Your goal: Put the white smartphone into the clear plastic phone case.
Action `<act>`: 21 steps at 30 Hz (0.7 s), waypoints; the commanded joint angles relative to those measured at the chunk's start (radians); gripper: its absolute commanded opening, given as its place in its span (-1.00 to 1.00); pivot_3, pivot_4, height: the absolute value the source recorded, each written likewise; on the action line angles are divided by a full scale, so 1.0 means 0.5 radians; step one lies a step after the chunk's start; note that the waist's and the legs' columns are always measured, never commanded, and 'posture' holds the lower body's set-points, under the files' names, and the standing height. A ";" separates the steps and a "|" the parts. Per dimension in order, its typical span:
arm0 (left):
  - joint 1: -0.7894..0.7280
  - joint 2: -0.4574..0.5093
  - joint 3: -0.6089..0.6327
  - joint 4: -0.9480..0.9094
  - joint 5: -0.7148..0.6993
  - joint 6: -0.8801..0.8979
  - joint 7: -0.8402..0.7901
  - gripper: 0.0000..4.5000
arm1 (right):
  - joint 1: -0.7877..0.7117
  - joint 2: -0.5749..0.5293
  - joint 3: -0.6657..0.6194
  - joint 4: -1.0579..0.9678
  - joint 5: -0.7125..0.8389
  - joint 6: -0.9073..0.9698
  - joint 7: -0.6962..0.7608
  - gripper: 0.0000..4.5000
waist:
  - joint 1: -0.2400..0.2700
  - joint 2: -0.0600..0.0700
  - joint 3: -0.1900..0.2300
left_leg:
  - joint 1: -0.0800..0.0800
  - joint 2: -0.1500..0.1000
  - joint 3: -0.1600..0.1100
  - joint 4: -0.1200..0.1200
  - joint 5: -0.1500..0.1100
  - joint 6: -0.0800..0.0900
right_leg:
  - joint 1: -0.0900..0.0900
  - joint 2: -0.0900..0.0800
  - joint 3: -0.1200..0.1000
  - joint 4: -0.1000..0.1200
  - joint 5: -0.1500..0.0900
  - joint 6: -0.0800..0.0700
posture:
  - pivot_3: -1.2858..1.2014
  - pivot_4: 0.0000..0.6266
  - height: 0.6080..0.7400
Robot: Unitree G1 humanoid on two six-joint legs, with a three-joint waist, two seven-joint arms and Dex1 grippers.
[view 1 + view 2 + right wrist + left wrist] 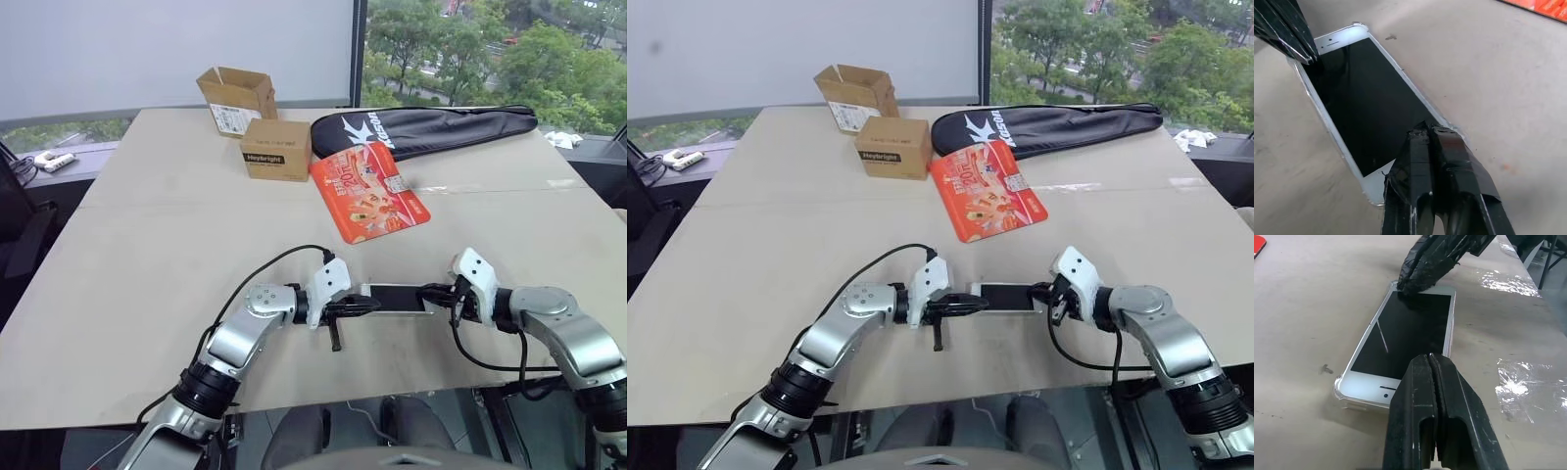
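— Two grippers meet over one phone, then?

— Yes. The left gripper (pixel 361 305) reaches in from the left with its forearm low over the table (pixel 147 255), wrist bent so the fingers point across toward the right. The right gripper (pixel 431 294) comes from the opposite side, elbow out, fingers pointing back to the left and angled down.

— How do the jaws stand?

— Both pairs are pressed fully together, no gap between the fingers, and neither pair clasps anything. In the left wrist view the two black fingers (pixel 1422 416) lie flush against each other, their tips over the near end of the white smartphone (pixel 1403 335). The right pair, wrapped in black tape, presses its closed tip on the far end of the phone.

— And where does the phone sit relative to them?

— Flat on the table, screen up, lengthwise between the two closed tips, one tip at each short end. It lies inside the clear plastic phone case (pixel 1338 386): a glossy transparent rim and rounded corner bumpers show around the white edge at the end by the left fingers, and along the long side in the right wrist view.

— Anything else nearby?

— Beyond the jaws, well apart, lies an orange packet (pixel 367 194). Farther off stand a closed cardboard box (pixel 277 149), an open cardboard box (pixel 235 98) and a long black bag (pixel 426 129).
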 commanded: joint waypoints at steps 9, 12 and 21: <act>0.017 0.022 0.025 0.023 0.018 -0.007 0.013 -1.00 | 0.381 -0.052 0.096 0.431 -0.073 -0.654 0.299 -0.98 | 0.010 0.004 0.002 | 0.000 0.000 -0.005 -0.025 0.004 0.007 | -0.001 0.005 -0.018 -0.021 0.000 0.000 | 0.03 -0.52 1.00; 0.013 0.019 0.022 0.036 0.020 -0.015 0.010 -1.00 | 0.414 -0.041 0.033 0.406 0.033 -0.689 0.372 -0.98 | 0.013 0.004 0.002 | -0.003 0.000 -0.010 -0.027 0.001 0.009 | -0.001 0.007 -0.025 -0.026 -0.002 0.003 | 0.03 -0.52 1.00; -0.011 0.014 0.012 0.067 0.027 -0.022 0.001 -1.00 | 0.493 -0.052 -0.053 0.326 0.222 -0.702 0.546 -0.98 | 0.015 0.022 0.011 | -0.014 0.000 -0.020 -0.027 -0.011 0.007 | -0.007 0.005 -0.035 -0.027 -0.012 -0.009 | 0.03 -0.52 1.00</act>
